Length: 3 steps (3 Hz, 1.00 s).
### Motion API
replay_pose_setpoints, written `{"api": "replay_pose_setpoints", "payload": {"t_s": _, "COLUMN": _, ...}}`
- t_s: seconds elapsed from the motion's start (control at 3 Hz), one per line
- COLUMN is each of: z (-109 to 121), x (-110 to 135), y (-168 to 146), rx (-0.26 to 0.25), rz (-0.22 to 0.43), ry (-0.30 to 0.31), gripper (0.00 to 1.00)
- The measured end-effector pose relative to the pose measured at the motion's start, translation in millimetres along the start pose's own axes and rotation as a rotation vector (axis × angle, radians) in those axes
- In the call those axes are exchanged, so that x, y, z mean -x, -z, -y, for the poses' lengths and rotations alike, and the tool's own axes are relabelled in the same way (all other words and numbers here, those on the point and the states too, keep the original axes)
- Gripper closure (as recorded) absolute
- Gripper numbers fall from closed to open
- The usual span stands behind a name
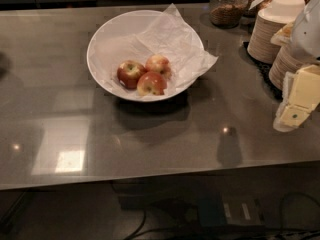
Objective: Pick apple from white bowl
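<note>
The white bowl (107, 39) stands on the grey counter at the back centre, lined with crumpled white paper. Three apples lie in its front part. The apple (130, 74), the darkest red with a yellow-green patch at its stem, is on the left. A paler pink-yellow apple (159, 65) is behind right, and a red apple with a yellow side (151, 84) is in front right. My gripper (296, 106), with pale yellow pads, hangs at the right edge above the counter, well to the right of the bowl and apart from it.
Stacks of beige paper plates (267, 34) stand at the back right, just behind my gripper. A glass jar (227, 6) with brown contents is behind the bowl's right side. The counter's front edge (160, 176) runs across below.
</note>
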State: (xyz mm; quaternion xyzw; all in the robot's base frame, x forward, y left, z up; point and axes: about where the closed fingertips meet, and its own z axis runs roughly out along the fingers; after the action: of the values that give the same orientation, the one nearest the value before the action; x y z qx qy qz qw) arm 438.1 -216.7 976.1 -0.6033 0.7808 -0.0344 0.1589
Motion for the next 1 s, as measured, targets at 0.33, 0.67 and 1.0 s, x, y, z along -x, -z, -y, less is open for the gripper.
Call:
{"api": "replay_pose_setpoints", "payload": {"t_s": 0.33, "z": 0.1, "x": 0.2, "y": 0.0, "rx": 0.0, "rz": 0.0, "ry": 0.0, "gripper": 0.0}}
{"api": "replay_pose_setpoints", "payload": {"t_s": 0.67, "z": 4.8, "x": 10.4, "y": -0.4, "rx": -0.016, "rz": 0.009, "ry": 0.019, "gripper": 0.0}}
{"api": "replay_pose_setpoints", "payload": {"t_s": 1.0, "z": 24.9, "x": 49.4, "y": -14.3, "rx": -0.002, "rz": 0.049, "ry": 0.092, "gripper": 0.0}}
